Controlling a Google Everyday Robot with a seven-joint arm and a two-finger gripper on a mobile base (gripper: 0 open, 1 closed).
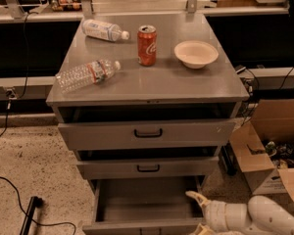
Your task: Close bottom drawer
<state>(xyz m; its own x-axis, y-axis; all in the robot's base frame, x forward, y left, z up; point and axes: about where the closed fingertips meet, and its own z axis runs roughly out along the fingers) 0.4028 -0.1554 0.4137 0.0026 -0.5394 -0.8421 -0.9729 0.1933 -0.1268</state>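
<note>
Beside the bottom drawer's (142, 205) right front corner sits the gripper (197, 213), fingers (193, 196) spread wide, one reaching over the drawer.

A grey metal cabinet (161, 84) shows a dull, faintly sheened top. On it lie a clear crinkled plastic bottle (85, 75) and a second clear plastic bottle (104, 30), with a glossy red metal drink can (147, 45) and a matt cream bowl (196, 54). The open bottom drawer (147, 199) is plain matt grey sheet metal. At its right front corner sits the smooth cream plastic gripper (196, 213), fingers spread. A brown cardboard box (269, 146) stands on rough-looking speckled floor (39, 170).
</note>
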